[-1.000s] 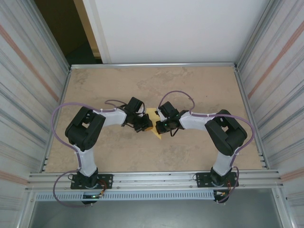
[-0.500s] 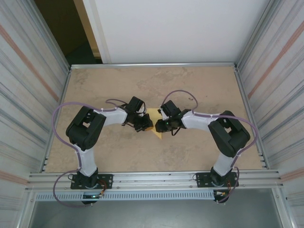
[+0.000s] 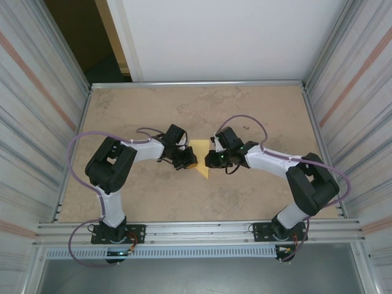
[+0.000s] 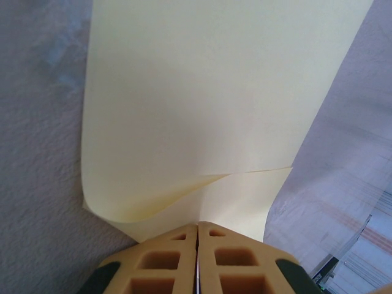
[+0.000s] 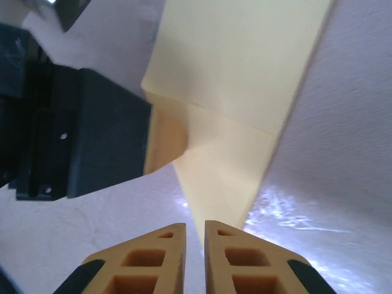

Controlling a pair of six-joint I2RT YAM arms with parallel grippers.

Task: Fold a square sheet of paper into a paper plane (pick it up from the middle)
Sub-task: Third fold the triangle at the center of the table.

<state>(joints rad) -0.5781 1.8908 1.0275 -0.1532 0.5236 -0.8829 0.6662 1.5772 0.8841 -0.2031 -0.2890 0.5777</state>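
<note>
Pale-yellow sheet of paper (image 3: pixel 201 164), partly folded to a point aimed at the near edge, sat in the middle of the bench (image 3: pixel 257 110), bare surface wide all round. Its left side was hidden beneath the left tool (image 4: pixel 197 228), whose jaws were clamped on a curled edge. The right tool (image 5: pixel 195 228) had its jaws slightly apart, empty, just short of the tip.

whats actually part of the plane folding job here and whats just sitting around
Part of the job: folded yellow paper; left gripper, shut on its edge; right gripper, jaws slightly apart, just short of it.

Just surroundings: table; purple cable; ribbed metal walls.
</note>
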